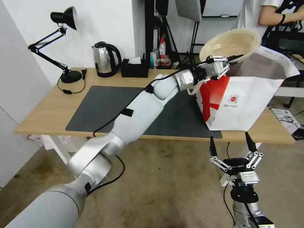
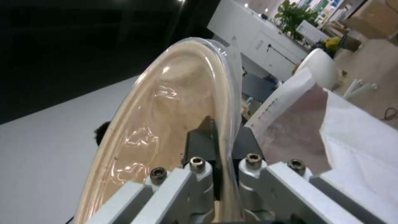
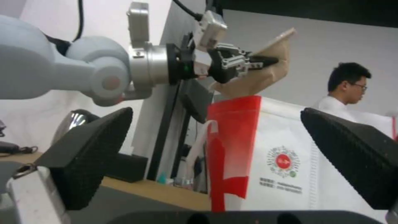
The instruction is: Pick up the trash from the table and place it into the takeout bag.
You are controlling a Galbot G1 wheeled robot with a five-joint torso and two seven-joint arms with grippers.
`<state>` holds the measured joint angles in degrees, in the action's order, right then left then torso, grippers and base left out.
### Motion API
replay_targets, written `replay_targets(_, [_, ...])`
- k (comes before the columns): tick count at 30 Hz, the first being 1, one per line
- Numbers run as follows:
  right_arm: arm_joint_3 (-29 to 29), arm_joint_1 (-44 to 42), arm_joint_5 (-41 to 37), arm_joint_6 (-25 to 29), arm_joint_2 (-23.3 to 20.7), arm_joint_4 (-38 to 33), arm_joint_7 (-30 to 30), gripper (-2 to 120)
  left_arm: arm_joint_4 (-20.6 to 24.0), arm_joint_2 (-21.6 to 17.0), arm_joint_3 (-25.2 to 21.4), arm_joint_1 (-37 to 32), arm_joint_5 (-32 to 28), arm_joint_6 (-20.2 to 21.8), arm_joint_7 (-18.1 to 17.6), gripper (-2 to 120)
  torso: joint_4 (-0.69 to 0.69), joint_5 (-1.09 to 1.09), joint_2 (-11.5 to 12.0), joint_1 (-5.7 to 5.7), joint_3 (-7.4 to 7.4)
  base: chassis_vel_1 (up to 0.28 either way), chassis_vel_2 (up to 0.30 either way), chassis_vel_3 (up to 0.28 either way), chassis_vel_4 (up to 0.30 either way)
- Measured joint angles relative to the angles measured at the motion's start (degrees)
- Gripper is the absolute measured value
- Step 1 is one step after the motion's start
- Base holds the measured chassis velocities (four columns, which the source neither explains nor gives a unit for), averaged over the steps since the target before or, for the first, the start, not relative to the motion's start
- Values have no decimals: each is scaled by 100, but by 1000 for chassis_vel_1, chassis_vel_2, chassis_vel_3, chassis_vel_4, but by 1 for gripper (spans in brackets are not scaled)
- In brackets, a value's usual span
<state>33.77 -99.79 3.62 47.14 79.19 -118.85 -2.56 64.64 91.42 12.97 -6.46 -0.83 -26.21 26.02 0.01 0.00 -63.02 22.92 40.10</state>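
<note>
While the shallow beige bowl [image 1: 229, 44] hung tilted on edge above the open mouth of the takeout bag [image 1: 243, 104], the left gripper [image 1: 229, 61] had its jaws pinched shut on the bowl's rim, one finger [image 2: 203, 137] inside the bowl and the other outside. That bag stood upright at the right end of the table [image 1: 47, 110], partly on the dark grey mat [image 1: 101, 107]. In front of the table's front edge, the right gripper [image 1: 232, 144] waited with jaws wide apart, holding nothing.

beige bowl [image 1: 229, 44], red-and-white takeout bag [image 1: 243, 104]
</note>
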Motion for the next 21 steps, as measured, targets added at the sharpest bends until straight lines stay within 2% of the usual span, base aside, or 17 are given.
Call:
replay_targets(15, [-49, 35, -45, -1, -69, 0, 7, 100, -313, -9, 82, 68, 21, -151, -28, 0, -1, 0, 0, 0, 0, 0, 0, 0, 0])
replay_targets(21, [-59, 44, -45, -1, -54, -9, 13, 100, -447, -9, 157, 85, -1, -276, -151, 0, -2, 0, 0, 0, 0, 0, 0, 0, 0])
